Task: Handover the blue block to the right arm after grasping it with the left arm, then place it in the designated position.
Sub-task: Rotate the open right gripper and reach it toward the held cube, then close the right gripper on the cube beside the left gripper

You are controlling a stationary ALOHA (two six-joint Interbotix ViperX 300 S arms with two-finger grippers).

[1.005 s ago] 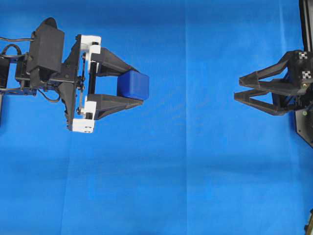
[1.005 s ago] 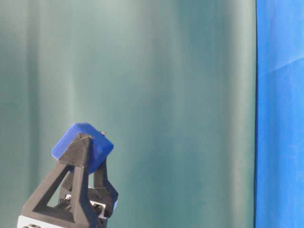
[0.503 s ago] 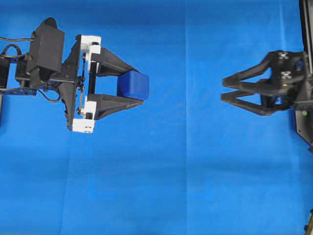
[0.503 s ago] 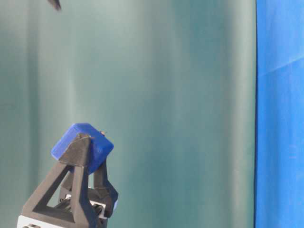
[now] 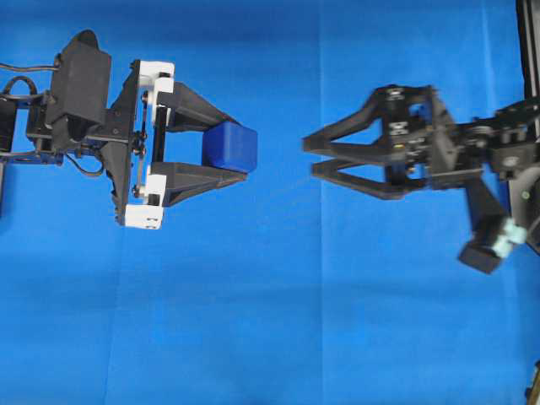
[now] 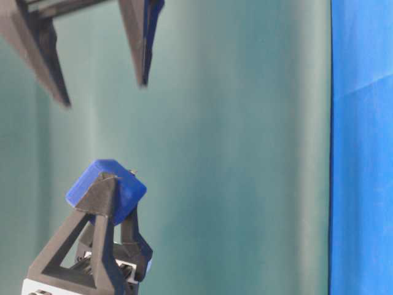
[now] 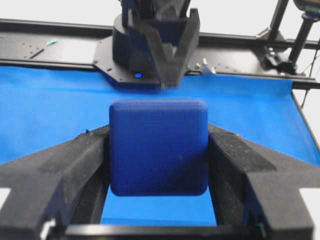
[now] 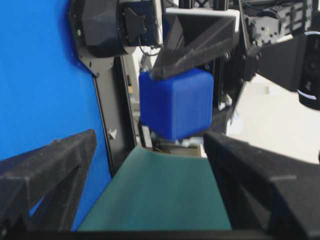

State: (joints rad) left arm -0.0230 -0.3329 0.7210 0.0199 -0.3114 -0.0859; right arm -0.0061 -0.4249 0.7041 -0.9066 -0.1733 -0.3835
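The blue block (image 5: 229, 146) is a dark-blue rounded cube held in the air between the fingers of my left gripper (image 5: 241, 148), the one with white brackets. It shows clamped in the left wrist view (image 7: 158, 145) and in the table-level view (image 6: 106, 189). My all-black right gripper (image 5: 310, 157) is open and empty, pointing at the block from the right with a gap between them. In the table-level view its two fingertips (image 6: 142, 80) hang above the block. In the right wrist view the block (image 8: 176, 102) is ahead of the spread fingers (image 8: 50, 170).
A blue cloth (image 5: 278, 321) covers the table. A green backdrop (image 6: 233, 153) stands behind the grippers in the table-level view. The right arm's black links (image 5: 498, 160) and a black frame rail (image 7: 60, 27) lie at the edges.
My right gripper has moved left toward the block, coming into the table-level view from the top. My left gripper and the block have stayed still.
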